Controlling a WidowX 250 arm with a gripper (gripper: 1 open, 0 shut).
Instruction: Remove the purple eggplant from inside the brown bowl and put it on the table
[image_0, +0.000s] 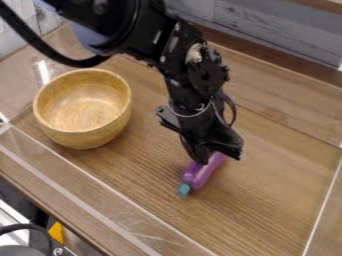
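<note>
The purple eggplant hangs tilted from my gripper, its teal stem tip pointing down-left, at or just above the table. My gripper is shut on the eggplant's upper end, and the black arm reaches in from the upper left. The brown bowl stands to the left, well apart from the gripper. Its inside shows nothing in it.
Low clear acrylic walls edge the tabletop at the front and the left. A grey wall runs behind the table at the upper right. Bare wood lies to the right of the gripper and in front of it.
</note>
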